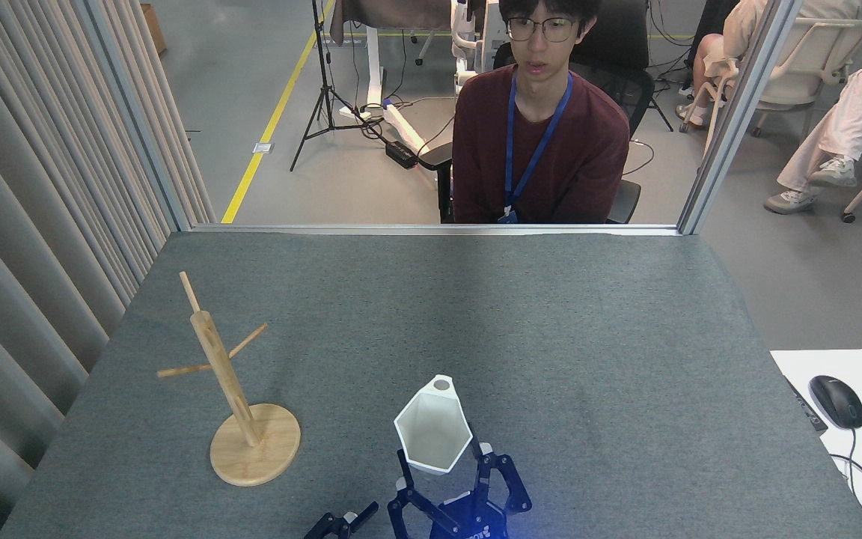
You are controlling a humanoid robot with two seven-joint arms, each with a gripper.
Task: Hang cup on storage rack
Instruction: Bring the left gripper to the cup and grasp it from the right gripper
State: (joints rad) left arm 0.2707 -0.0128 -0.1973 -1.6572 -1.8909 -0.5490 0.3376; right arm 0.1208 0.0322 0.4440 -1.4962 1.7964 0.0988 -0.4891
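Note:
The white faceted cup (432, 428) is held up over the near middle of the grey table, mouth facing me, its ring handle at the far top of the rim. My right gripper (444, 458) is shut on the cup's lower body, one finger on each side. The bamboo storage rack (224, 372) stands to the left on its round disc base (255, 447), its thin pegs bare, about a cup's width clear of the cup. Only the dark tips of my left gripper (341, 522) show at the bottom edge, just left of the right gripper.
A person in a maroon top (539, 142) sits behind the table's far edge. A pleated curtain (34, 224) runs along the left side. On the right, a white desk (805, 367) carries a black mouse (837, 401). A metal frame post (738, 112) rises at the far right corner.

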